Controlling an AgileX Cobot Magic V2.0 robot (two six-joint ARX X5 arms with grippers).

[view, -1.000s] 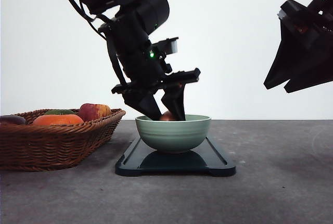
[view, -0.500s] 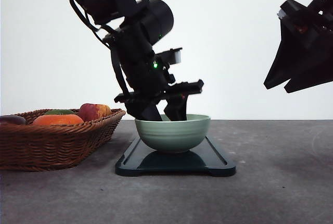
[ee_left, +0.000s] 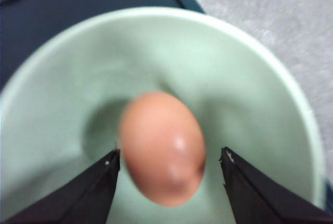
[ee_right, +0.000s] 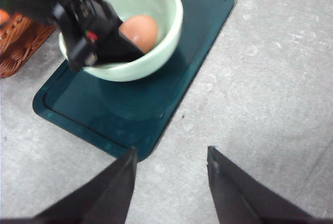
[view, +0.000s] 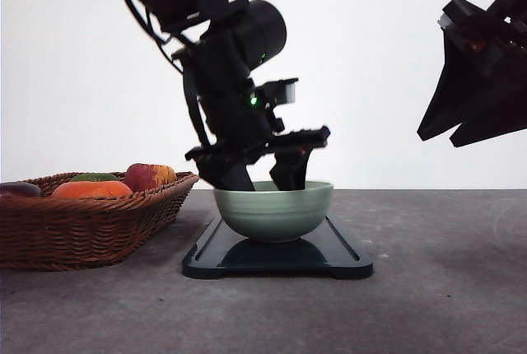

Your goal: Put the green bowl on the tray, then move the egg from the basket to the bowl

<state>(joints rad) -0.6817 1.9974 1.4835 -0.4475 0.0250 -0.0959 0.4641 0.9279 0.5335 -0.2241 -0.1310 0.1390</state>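
the egg [ee_left: 161, 148], light, smooth and brittle, lies in the bowl [view: 273, 210] on the tray [view: 346, 259], between the left gripper [ee_left: 169, 164] fingers, spread clear of its sides; any regrasp should pinch its waist gently.

low front view, both wrist cameras overlooking green bowl [ee_right: 130, 31]

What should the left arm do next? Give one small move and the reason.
Probably lift the left gripper straight up out of the green bowl. Its fingers stand apart from the egg, which seems to rest in the bowl, and the bowl sits on the tray.
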